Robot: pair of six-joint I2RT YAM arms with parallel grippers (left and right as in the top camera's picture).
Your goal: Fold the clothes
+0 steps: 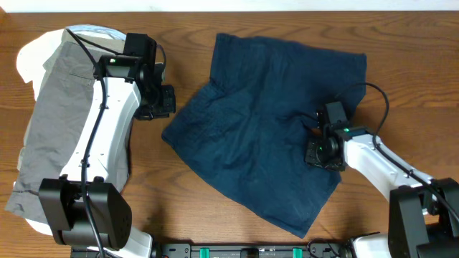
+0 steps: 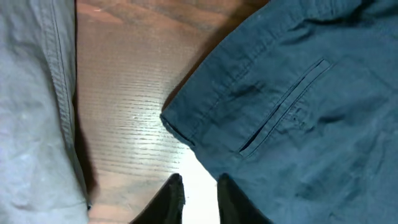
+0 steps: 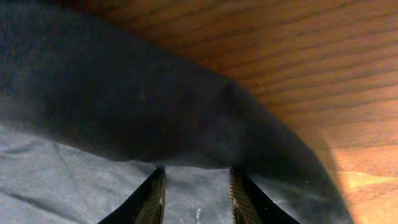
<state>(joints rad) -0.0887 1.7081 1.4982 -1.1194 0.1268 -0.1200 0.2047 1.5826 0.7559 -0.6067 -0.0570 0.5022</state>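
Underneath, wood-grain table (image 1: 172, 208) — navy shorts (image 1: 265, 129) (wrinkled) spread.

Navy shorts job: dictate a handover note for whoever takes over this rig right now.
Left tool: open, empty, above bare table beside a corner of the navy shorts.
Right tool: open, low over the shorts' right side, fabric between its fingers but not pinched.
The shorts lie spread out, skewed, mid-table, slit pocket up. Grey shorts lie at the left on a white garment.
Done: no fold visible.
To do: every fold of the navy shorts.
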